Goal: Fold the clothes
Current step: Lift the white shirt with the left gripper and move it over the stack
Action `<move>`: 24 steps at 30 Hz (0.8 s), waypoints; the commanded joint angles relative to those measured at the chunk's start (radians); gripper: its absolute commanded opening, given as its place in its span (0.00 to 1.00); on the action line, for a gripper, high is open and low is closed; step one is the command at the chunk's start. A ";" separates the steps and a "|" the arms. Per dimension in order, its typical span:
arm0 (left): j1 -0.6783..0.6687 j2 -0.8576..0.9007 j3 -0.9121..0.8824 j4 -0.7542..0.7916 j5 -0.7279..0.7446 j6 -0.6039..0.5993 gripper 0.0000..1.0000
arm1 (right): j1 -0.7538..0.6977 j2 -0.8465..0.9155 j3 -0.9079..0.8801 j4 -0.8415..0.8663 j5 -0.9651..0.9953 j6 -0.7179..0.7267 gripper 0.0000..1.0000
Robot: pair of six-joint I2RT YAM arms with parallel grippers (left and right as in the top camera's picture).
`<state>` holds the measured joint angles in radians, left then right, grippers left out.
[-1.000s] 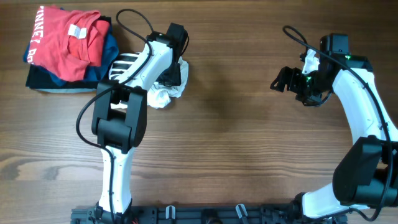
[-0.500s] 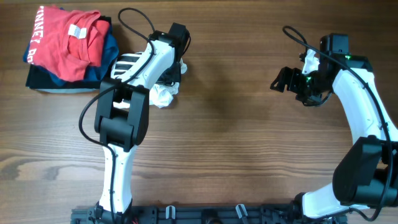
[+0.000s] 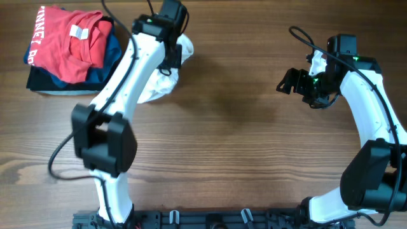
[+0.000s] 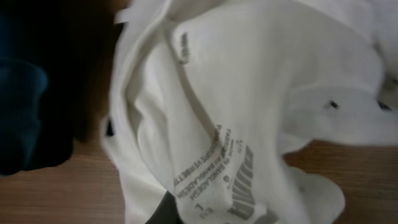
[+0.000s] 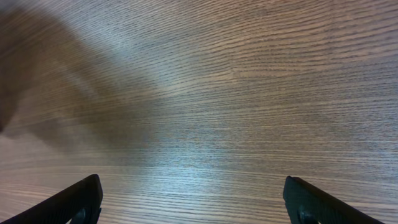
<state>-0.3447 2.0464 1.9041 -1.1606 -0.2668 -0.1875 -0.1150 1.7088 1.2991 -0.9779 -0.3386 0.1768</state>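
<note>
The white T-shirt [image 3: 160, 84] hangs bunched at the far left of the table, and part of it is lifted beside my left gripper [image 3: 173, 58]. In the left wrist view its wrinkled white fabric [image 4: 261, 87] fills the frame, with printed neck-label text facing the camera. My left gripper [image 4: 186, 214] is shut on this fabric, and only a dark sliver of finger shows at the bottom edge. The black lettering is visible. My right gripper [image 3: 289, 81] hovers far to the right, open over bare wood [image 5: 199, 124], with its fingers [image 5: 81, 199] wide apart.
A pile of other garments lies at the far left corner: a red shirt [image 3: 67, 41] with white lettering on top of folded blue and dark pieces [image 3: 48, 81]. The dark blue cloth [image 4: 18, 112] shows at the left of the left wrist view. The table is brown wood [image 3: 241, 146].
My left gripper has shut on the white T-shirt and swung up toward the far edge, pulling the cloth up and stretching it. The right arm has not moved.
</note>
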 commanded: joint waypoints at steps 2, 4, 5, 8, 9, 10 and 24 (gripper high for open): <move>0.002 -0.108 0.024 0.030 -0.079 0.124 0.04 | 0.000 -0.022 0.018 0.007 0.009 -0.021 0.95; 0.002 -0.142 0.024 0.056 -0.140 0.140 0.04 | 0.000 -0.022 0.018 0.009 0.009 -0.021 0.94; 0.002 -0.152 0.024 0.066 -0.170 0.140 0.04 | 0.000 -0.022 0.018 0.009 0.009 -0.020 0.94; 0.002 -0.195 0.024 0.131 -0.300 0.191 0.04 | 0.000 -0.022 0.018 0.008 0.009 -0.020 0.94; 0.002 -0.205 0.024 0.155 -0.332 0.208 0.04 | 0.000 -0.022 0.018 0.008 0.009 -0.021 0.94; 0.003 -0.214 0.024 0.182 -0.365 0.223 0.04 | 0.000 -0.022 0.018 0.009 0.009 -0.021 0.94; 0.183 -0.252 0.024 0.566 -0.557 0.551 0.04 | 0.005 -0.016 0.018 0.003 0.009 -0.021 0.94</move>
<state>-0.2432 1.8301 1.9049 -0.6151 -0.7658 0.2871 -0.1139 1.7088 1.2991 -0.9745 -0.3386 0.1768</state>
